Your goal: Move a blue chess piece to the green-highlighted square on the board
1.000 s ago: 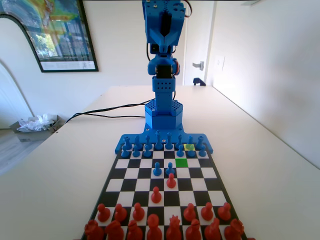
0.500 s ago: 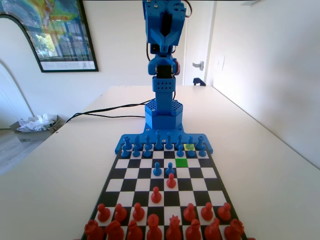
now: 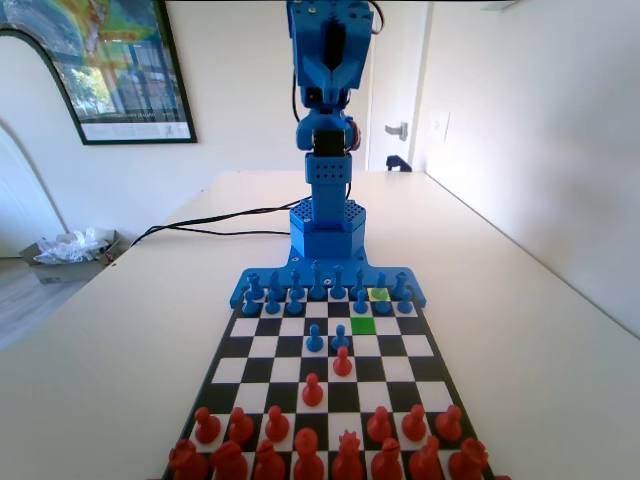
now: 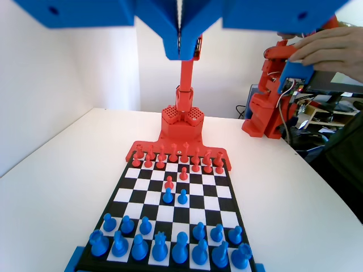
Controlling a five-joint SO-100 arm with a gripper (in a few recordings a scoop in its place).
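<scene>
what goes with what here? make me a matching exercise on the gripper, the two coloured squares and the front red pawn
1 gripper
2 green-highlighted square
3 yellow-green square
4 front red pawn

a in the blue back row
b mid-board, right in front of a blue pawn
c shut, high above the board
d bare, one row ahead of the blue pawn row

Pairs: 1-c, 2-d, 3-a, 4-b

All-blue plastic arm [image 3: 327, 120] w/ perforated hex base, black cable.
</scene>
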